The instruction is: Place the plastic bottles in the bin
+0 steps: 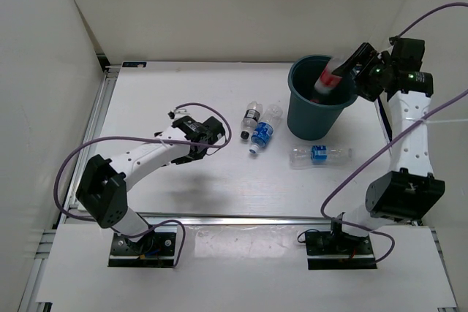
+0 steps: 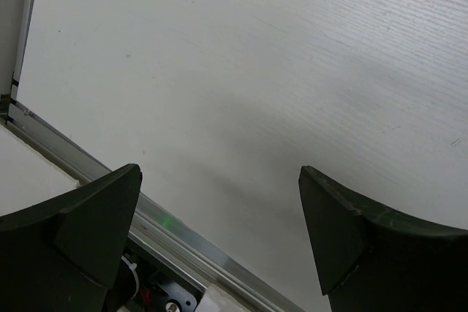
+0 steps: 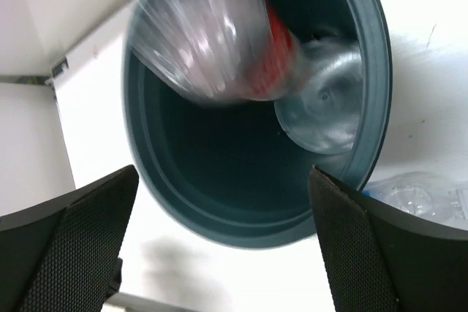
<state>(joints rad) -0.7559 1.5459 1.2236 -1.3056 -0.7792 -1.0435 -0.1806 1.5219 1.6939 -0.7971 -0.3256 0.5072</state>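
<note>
White tabletop [image 1: 183, 93] enclosed by plain white walls fills the overhead view, with two white robot arms rising from its near edge. At the far right stands the dark teal bin [image 1: 314, 123], upright. A red-label bottle [image 1: 327, 78], motion-blurred and tilted, sits in the bin's open mouth with its lower end already inside the rim. The right gripper [image 1: 354, 69] hangs just beyond the bottle's upper end, at the bin's far right edge. Three more bottles lie on the table: a dark-label bottle [image 1: 251, 118] and a blue-label bottle [image 1: 263, 131] side by side left of the bin, and a second blue-label bottle [image 1: 319, 154] on its side just in front of the bin. The left gripper [image 1: 216, 134] hovers left of the pair, apart from them. From the left wrist camera, the left gripper [image 2: 219, 239] is spread wide with only bare table and a metal rail [image 2: 110, 180] beneath it. From the right wrist camera, the right gripper [image 3: 223, 242] is likewise spread wide, grasping nothing; past its dark fingers [image 3: 73, 231] the bin [image 3: 219, 166] gapes, and the blurred red-label bottle [image 3: 219, 42] lies across its opening, untouched by either finger. A clear bottle [image 3: 413, 188] lies on the table against the bin's outside.
</note>
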